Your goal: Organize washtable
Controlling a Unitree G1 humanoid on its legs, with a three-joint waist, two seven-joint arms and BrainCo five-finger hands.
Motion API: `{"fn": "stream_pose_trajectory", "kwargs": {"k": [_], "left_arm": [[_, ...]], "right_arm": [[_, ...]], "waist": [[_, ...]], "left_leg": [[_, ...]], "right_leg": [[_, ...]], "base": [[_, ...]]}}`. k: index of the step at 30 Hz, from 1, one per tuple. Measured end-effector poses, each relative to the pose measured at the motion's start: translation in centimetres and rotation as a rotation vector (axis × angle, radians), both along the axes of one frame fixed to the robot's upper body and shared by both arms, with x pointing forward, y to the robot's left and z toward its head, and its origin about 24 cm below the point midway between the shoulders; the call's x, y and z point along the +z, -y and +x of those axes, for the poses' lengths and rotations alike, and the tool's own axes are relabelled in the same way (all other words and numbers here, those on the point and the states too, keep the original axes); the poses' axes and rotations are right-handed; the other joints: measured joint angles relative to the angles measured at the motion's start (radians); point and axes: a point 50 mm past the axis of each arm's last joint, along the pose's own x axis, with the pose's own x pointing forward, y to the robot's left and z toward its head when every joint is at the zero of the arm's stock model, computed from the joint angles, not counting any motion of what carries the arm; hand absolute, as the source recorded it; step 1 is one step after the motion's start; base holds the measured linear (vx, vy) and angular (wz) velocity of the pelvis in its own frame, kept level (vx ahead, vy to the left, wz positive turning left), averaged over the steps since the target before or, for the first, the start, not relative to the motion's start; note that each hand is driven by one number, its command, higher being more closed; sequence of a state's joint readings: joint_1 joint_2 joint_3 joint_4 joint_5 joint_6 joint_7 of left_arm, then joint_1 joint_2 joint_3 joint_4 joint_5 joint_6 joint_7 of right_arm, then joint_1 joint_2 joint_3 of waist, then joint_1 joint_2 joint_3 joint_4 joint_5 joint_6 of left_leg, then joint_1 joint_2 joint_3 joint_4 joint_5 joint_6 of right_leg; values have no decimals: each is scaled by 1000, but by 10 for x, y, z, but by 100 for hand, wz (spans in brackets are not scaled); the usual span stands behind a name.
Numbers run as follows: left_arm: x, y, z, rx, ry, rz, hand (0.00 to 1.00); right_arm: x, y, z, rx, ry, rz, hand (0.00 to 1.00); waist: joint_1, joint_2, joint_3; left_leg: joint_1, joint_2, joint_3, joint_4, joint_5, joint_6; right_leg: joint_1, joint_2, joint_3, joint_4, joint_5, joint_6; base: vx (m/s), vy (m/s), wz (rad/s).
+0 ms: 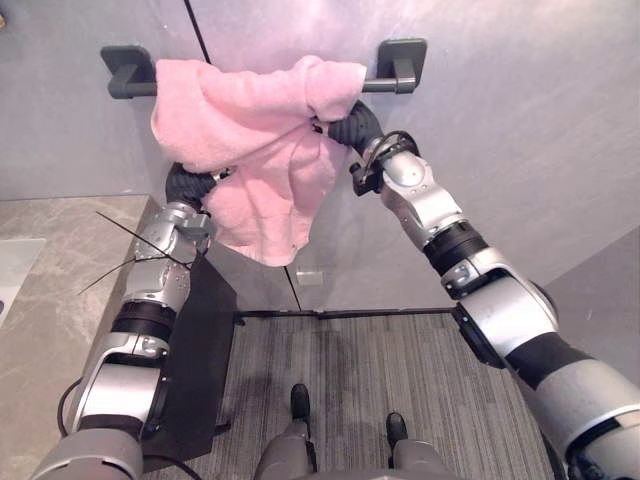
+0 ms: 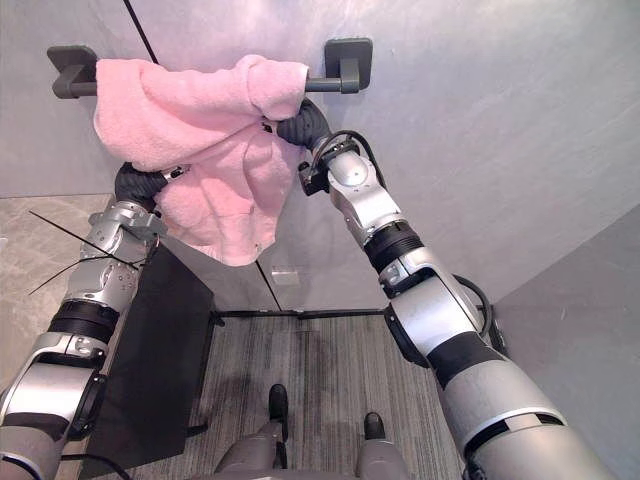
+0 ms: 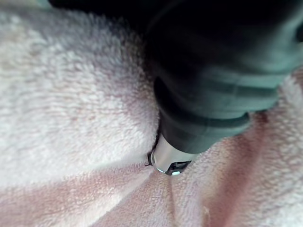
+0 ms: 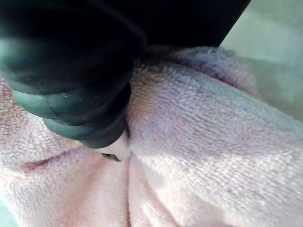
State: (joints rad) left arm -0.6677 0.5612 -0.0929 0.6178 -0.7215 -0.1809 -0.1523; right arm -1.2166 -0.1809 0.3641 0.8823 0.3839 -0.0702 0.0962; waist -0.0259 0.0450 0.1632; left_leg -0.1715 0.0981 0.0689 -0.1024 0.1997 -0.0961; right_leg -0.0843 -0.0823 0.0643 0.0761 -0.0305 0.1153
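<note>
A pink towel [image 1: 255, 140] hangs bunched over a dark towel bar [image 1: 390, 82] on a grey wall [image 1: 520, 120], toward twelve o'clock in the head view. The left hand [image 1: 186, 186] reaches into the towel's folds from about eight o'clock. The right hand [image 1: 352, 128] reaches in from about three o'clock, just under the bar. The fingers of both hands are buried in cloth, and both grip it. A marble desk [image 1: 45, 300] lies at nine o'clock and a striped carpet floor [image 1: 380, 390] at six.
</note>
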Motion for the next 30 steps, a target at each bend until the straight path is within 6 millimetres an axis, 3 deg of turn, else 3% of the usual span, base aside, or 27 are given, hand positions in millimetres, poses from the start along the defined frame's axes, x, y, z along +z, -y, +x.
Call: {"fn": "stream_pose_trajectory", "kwargs": {"k": [4,14,27,28,30], "left_arm": [[0,1,0,-6,-2,11,100],[4,2,2,-20,8,13,100],[7,-1,2,-5,16,16,100],[7,-1,2,-4,13,21,0],[6,-4,2,8,8,13,0]], "right_arm": [[-1,9,3,-13,-14,-7,100],[-1,17,4,-29,-14,-17,100],[-1,18,5,-34,-18,-14,100],[-1,18,5,-32,-21,-7,0],[-1,19,5,-29,-27,8,0]], "waist": [[-16,-6,4],[-17,-19,7],[-14,-20,8],[-14,-20,8],[-14,-20,8]], "left_leg": [[0,-8,-13,0,-1,0],[-9,-30,-12,0,-17,4],[-8,-37,-12,0,-12,12],[-8,-37,-12,0,-12,12],[-7,-37,-12,0,-12,12]], "right_leg": [[8,-5,-3,-12,2,4],[22,-29,21,-81,51,9],[11,-31,26,-66,49,11],[11,-31,26,-66,49,11],[11,-31,28,-66,49,11]], "base": [[0,-14,4],[8,-10,-4],[3,-15,-1],[4,-33,-2],[3,-17,-2]]}}
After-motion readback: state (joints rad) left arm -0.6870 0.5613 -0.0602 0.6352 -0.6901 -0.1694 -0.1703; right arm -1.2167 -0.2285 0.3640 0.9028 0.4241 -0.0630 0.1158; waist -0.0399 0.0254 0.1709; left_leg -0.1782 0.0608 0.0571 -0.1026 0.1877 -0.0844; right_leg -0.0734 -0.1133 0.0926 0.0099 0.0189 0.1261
